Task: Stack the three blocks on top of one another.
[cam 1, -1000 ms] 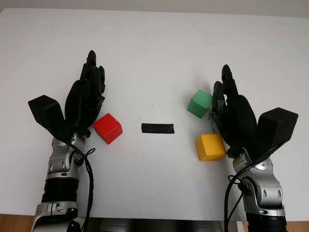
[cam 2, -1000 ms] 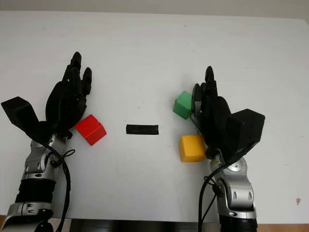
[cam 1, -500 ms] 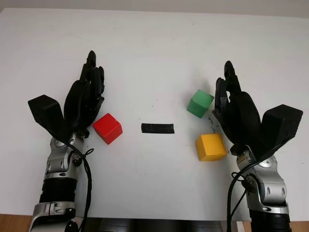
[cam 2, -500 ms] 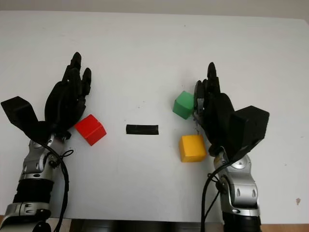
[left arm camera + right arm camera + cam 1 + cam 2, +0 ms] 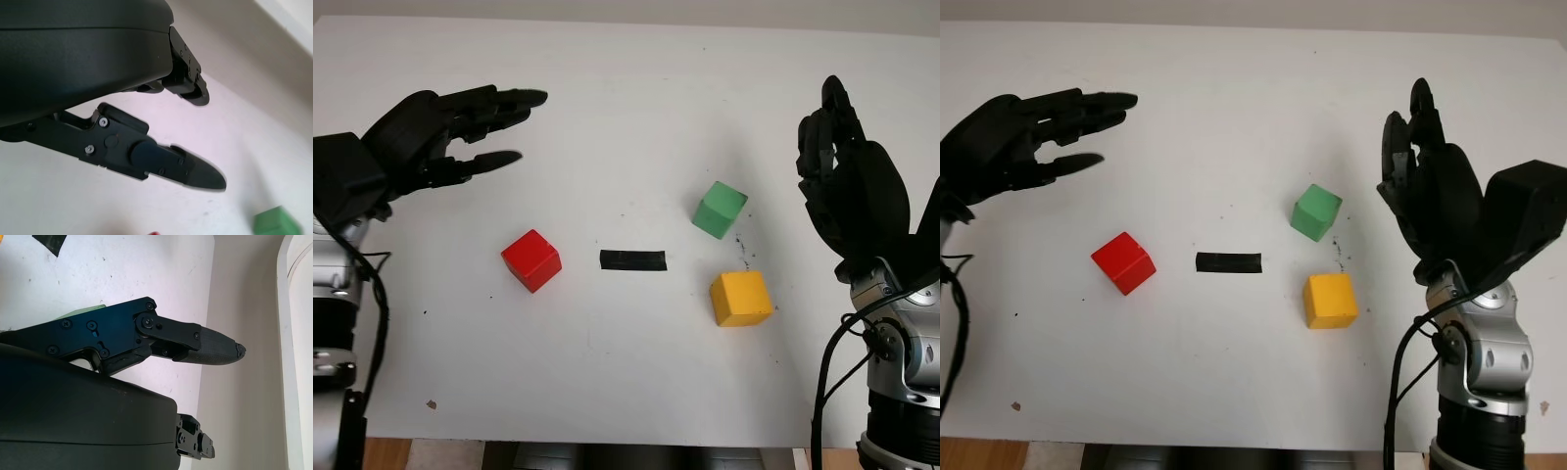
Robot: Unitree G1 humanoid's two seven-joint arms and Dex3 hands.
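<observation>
Both hands were open and held nothing. The left hand [image 5: 431, 137] hovered above the white table [image 5: 626, 88], up and to the left of the black tape strip [image 5: 632, 260]. The right hand [image 5: 847, 186] was raised well to the strip's right. The red block [image 5: 531, 260] sat flat left of the strip, turned corner-on. The green block [image 5: 719, 210] lay up and right of it, also skewed; the yellow block [image 5: 740, 298] sat squarer, down and right. All three stood apart, unstacked.
</observation>
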